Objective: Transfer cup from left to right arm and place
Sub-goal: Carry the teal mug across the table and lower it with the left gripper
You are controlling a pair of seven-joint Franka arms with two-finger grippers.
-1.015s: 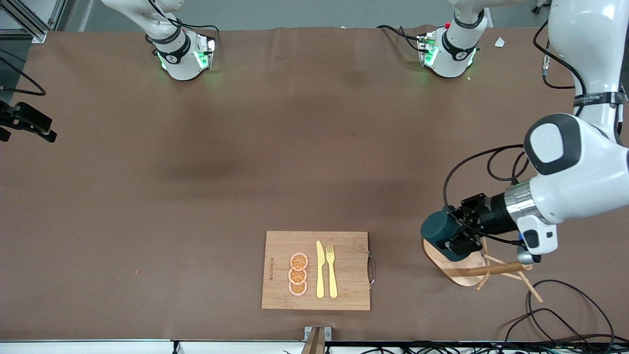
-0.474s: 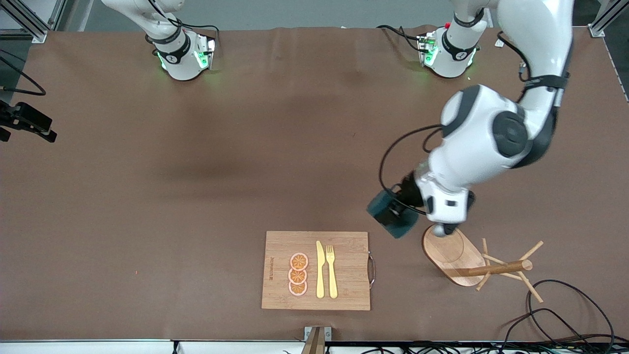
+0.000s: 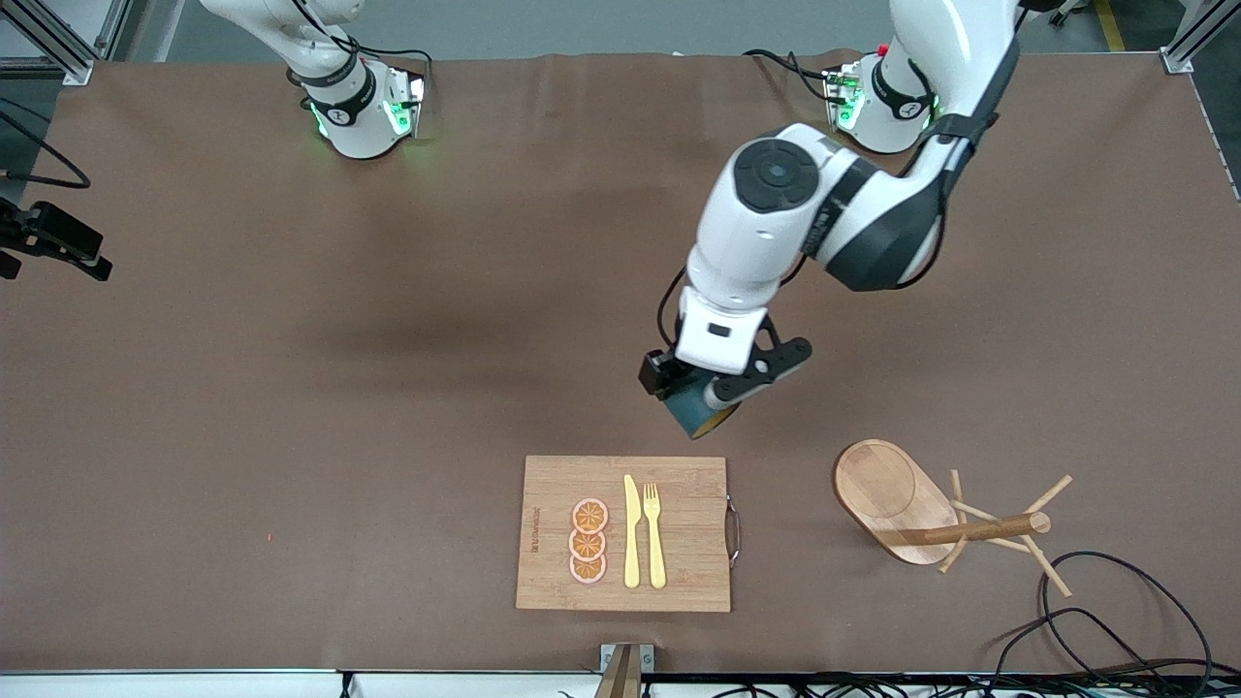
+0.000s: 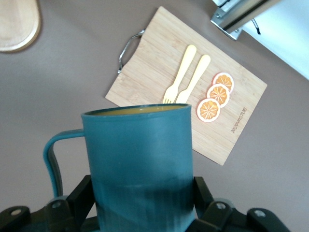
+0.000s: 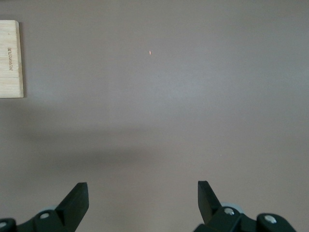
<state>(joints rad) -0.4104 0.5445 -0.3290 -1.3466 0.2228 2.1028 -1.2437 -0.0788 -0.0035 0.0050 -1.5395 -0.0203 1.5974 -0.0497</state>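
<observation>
The cup (image 3: 700, 417) is a dark teal mug with a loop handle and a mustard-yellow inside. It hangs tilted in the air over the bare table, just off the cutting board's (image 3: 688, 543) edge farthest from the front camera. My left gripper (image 3: 701, 396) is shut on its body. In the left wrist view the cup (image 4: 140, 154) fills the space between the black fingers (image 4: 81, 194) of the left gripper (image 4: 141, 193), handle out to one side. My right gripper (image 5: 142, 193) is open and holds nothing, high over bare table, with the board's corner (image 5: 10, 58) in sight.
The board carries three orange slices (image 3: 588, 541), a yellow knife (image 3: 631, 531) and a fork (image 3: 654, 533). A wooden mug tree (image 3: 897, 499) stands upright toward the left arm's end, with black cables (image 3: 1115, 620) beside it. The front table edge has a metal bracket (image 3: 625, 659).
The left arm has swung the cup away from above the mug tree's base toward the table's middle, and the cup now shows its yellow opening. The right gripper's state is unchanged.
</observation>
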